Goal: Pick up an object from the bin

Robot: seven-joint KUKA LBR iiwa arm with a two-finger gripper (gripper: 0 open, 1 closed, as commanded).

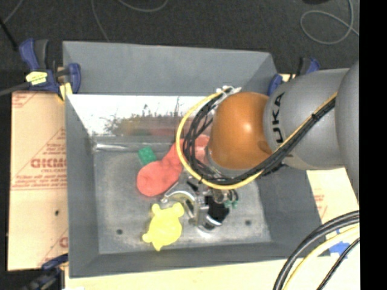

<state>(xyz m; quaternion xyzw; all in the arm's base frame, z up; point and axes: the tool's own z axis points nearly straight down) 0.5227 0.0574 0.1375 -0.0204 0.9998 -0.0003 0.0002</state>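
In from the right edge of the bin [81,180], arm [314,119], with its orange cover [239,135] over the back right part of the bin and ringed by cables [180,132]. Below the cover, gripper [202,212] down low near the front wall, roughly midway between the left and right walls, metal parts pointing toward the front left corner. How wide it stands: cannot tell, with wrist parts and cables across it; no thing seen in its grip. Just beside it on the left, yellow toy [163,227], flat and lobed like a small animal figure, lying on the floor close to the front wall. Top right lobe close against the gripper's metal, touching or apart not clear. Behind the toy, toward the middle of the floor, red blob [157,177], flat and rounded, its right end running under the cables. Just behind the blob's left end, small green piece [146,156], nearer the back wall. On the gripper's right, tiny green bit [232,203], kind not to be made out.
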